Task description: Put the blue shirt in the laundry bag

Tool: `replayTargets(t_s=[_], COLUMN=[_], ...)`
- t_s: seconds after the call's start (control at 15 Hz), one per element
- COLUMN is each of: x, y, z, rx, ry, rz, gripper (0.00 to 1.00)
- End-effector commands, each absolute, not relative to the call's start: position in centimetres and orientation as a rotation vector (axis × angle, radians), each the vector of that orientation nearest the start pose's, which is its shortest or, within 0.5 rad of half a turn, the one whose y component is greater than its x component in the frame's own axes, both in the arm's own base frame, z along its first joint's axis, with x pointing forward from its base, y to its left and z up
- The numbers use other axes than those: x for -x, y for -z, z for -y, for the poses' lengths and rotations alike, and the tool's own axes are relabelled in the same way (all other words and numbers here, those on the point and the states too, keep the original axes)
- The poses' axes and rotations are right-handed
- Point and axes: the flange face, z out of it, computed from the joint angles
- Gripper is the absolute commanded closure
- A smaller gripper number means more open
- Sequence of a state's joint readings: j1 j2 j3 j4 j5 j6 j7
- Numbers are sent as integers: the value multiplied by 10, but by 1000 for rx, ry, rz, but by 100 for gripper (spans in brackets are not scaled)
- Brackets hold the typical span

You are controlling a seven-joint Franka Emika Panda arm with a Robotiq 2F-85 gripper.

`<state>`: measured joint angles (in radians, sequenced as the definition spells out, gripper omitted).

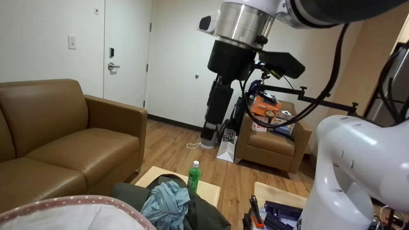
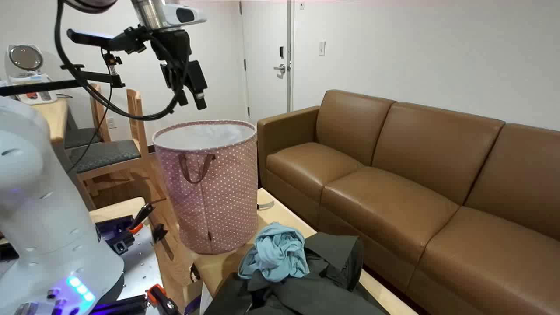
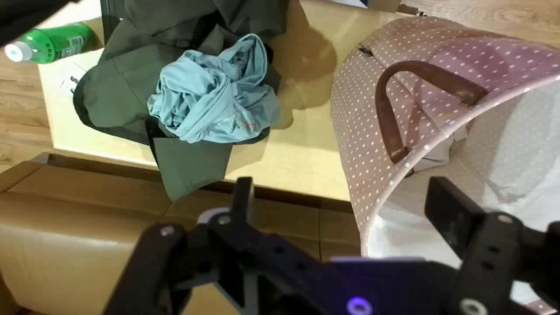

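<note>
The table (image 3: 306, 162) carries laundry bag (image 2: 225, 192), bottle (image 1: 193, 177) and dark clothing (image 3: 127, 83).

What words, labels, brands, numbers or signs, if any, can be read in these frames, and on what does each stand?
Nothing can be read with certainty.
Green bottle: print on its side, too blurred.
Orange package on the armchair: pale lettering, too small and blurred.
Red-and-white item there: markings too small.
Blue shirt: small orange mark; cannot tell whether it is lettering.
Pale patch on the table, near the bottle: dark marks, too blurred.
</note>
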<state>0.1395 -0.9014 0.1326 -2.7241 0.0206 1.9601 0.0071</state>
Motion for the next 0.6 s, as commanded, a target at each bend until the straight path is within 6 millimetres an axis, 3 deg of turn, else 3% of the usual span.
replayTargets(t_s=[0.0,0.33,0.53], x=[-287,-287,-296], y=[-483,-483,-493], z=[-82,-81,-67], rx=[3184,3185,3180], ry=[227,226,260], rz=[344,352,311], gripper=[0,0,0])
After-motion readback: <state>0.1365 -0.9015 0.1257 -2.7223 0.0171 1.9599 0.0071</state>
